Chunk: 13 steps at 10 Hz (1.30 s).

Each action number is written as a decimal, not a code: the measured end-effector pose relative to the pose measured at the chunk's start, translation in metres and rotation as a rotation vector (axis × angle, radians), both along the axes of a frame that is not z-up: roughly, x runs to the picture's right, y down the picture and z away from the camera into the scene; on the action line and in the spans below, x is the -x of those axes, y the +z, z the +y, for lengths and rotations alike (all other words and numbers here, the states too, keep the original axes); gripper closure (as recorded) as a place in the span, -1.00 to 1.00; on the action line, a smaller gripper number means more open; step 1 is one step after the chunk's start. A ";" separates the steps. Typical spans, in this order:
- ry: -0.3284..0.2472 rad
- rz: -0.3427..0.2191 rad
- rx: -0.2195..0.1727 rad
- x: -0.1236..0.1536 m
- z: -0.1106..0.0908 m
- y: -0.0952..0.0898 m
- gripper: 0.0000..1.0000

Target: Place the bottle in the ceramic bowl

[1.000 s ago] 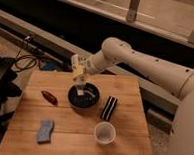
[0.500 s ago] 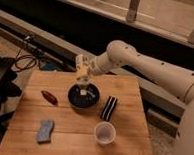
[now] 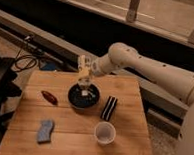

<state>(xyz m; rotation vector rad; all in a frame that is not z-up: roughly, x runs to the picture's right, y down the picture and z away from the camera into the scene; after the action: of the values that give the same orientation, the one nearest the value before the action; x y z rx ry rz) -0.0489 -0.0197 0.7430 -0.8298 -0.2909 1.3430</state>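
A Google Everyday Robot's white arm (image 3: pixel 141 67) reaches in from 3 o'clock over a wooden table (image 3: pixel 71 143), its gripper (image 3: pixel 83 70) hanging directly above a dark ceramic bowl (image 3: pixel 84 97) near the tabletop's centre. A pale bottle (image 3: pixel 84 84) shows upright just beneath the gripper, its lower end inside the bowl's rim. The gripper still clasps the bottle.

Around the bowl lie a dark red, pepper-shaped object (image 3: pixel 49 96) at 9 o'clock, a black-and-white striped packet (image 3: pixel 108 108) close by at 4 o'clock, a white cup (image 3: pixel 105 133) at 5 o'clock, and a blue sponge (image 3: pixel 45 131) at 7 o'clock, all apart from the bowl. Black cables (image 3: pixel 24 62) coil on the floor beyond the table's 10 o'clock corner.
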 end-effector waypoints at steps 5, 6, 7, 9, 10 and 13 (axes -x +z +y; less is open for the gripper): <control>-0.073 -0.012 0.160 0.007 0.045 0.040 0.12; -0.069 -0.015 0.179 0.006 0.050 0.044 -0.04; -0.063 -0.020 0.192 0.005 0.054 0.046 -0.19; -0.052 -0.035 0.214 0.006 0.063 0.050 -0.55; -0.051 -0.044 0.222 0.009 0.066 0.051 -0.60; -0.046 -0.059 0.243 0.014 0.074 0.054 -0.60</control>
<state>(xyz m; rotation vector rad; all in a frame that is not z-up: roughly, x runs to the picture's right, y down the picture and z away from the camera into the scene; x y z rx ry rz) -0.0634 0.0541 0.7974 -1.0743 -0.1549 1.3289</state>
